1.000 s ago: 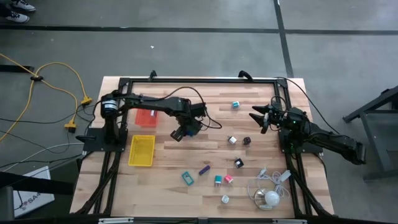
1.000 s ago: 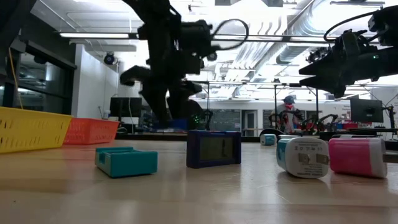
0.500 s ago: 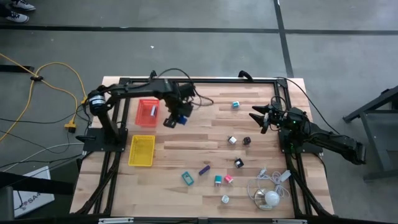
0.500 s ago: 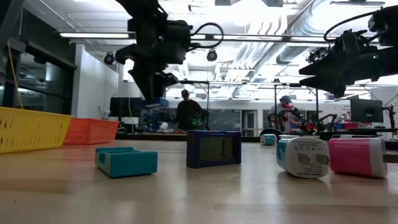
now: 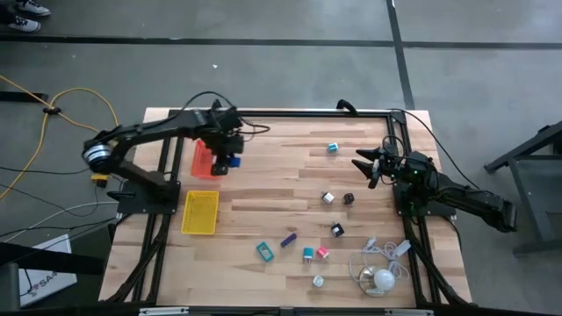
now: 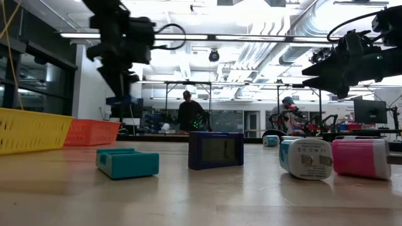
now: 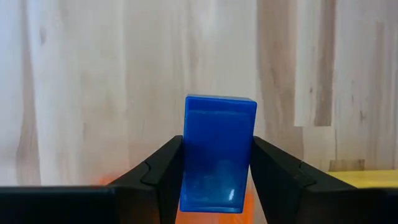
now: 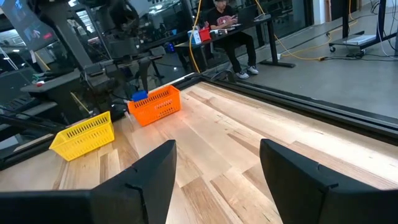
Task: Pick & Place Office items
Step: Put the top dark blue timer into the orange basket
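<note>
My left gripper (image 5: 225, 163) hangs in the air at the inner edge of the orange tray (image 5: 205, 158), near the far left of the table (image 5: 290, 189). Its fingers (image 7: 163, 171) are clamped on either side of a blue block (image 7: 217, 154), which stands upright between them; in the wrist view a sliver of orange shows just under the block and bare wood beyond it. From the low camera I can see the block as a small blue shape under the gripper, above the tray, though how high it rides over the tray is hard to judge from there.

The yellow tray (image 5: 200, 212) lies just in front of the orange one, apart from it.

My right gripper (image 5: 367, 167) waits above the right side of the table, fingers (image 8: 146, 177) spread wide with nothing between them.

The other office items lie scattered on the wood. A teal block (image 5: 333, 147) sits alone near the far edge. A white block (image 5: 327, 198) and a black clip (image 5: 348, 197) lie near mid-table, with another small black piece (image 5: 338, 230) closer in. Toward the near edge are a teal case (image 5: 264, 251), a purple block (image 5: 288, 239), a white-and-teal block (image 5: 308, 254) just beside a pink block (image 5: 322, 253), and one more small white piece (image 5: 318, 281). The white cable bundle (image 5: 379, 263) lies in the near right corner.
</note>
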{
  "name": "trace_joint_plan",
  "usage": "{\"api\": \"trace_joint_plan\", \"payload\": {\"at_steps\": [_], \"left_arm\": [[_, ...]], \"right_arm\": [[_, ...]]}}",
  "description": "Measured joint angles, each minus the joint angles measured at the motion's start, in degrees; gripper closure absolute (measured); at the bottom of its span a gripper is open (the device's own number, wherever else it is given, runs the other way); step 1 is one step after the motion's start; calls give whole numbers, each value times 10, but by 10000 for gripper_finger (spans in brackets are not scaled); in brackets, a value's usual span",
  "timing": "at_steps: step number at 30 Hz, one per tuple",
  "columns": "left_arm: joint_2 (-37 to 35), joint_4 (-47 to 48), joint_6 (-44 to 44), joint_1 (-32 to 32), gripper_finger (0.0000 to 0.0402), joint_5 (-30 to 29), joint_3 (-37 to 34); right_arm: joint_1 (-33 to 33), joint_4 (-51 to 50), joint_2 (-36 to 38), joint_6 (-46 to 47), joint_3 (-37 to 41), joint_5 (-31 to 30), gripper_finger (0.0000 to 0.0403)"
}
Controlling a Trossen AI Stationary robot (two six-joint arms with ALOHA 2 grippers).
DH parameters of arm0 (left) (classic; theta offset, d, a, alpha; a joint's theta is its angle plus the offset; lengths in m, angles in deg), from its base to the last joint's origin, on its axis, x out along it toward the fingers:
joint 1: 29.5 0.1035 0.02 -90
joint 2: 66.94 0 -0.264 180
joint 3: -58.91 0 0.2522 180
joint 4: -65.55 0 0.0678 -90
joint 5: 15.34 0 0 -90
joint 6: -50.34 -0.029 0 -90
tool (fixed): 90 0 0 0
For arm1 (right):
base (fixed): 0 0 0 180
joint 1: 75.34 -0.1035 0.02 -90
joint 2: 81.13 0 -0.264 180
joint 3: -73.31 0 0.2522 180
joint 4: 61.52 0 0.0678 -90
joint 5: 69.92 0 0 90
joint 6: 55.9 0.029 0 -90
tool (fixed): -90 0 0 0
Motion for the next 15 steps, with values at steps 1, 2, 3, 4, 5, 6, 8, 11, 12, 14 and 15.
{"api": "trace_joint_plan", "payload": {"at_steps": [1,2,3,4,5,6,8,11,12,14,15], "left_arm": [[-15,-4,12,5,243,-2,-13],[-28,-6,25,11,243,-7,-23],[-41,-7,41,17,243,-13,-33],[-50,-8,59,21,243,-18,-39],[-57,-10,77,26,243,-21,-44],[-63,-11,99,30,243,-31,-47],[-68,-10,147,37,243,-46,-48],[-69,-6,214,54,243,-68,-48],[-69,-3,231,61,243,-77,-48],[-69,8,269,71,243,-95,-48],[-69,12,294,74,243,-104,-48]], "right_arm": [[0,0,0,0,0,0,184],[0,0,0,0,0,0,184],[0,0,0,0,0,0,184],[0,0,0,0,0,0,184],[0,0,0,0,0,0,184],[0,0,0,0,0,0,184],[0,0,0,0,0,0,184],[0,0,0,0,0,0,184],[0,0,0,0,0,0,184],[0,0,0,0,0,0,184],[0,0,0,0,0,0,184]]}}
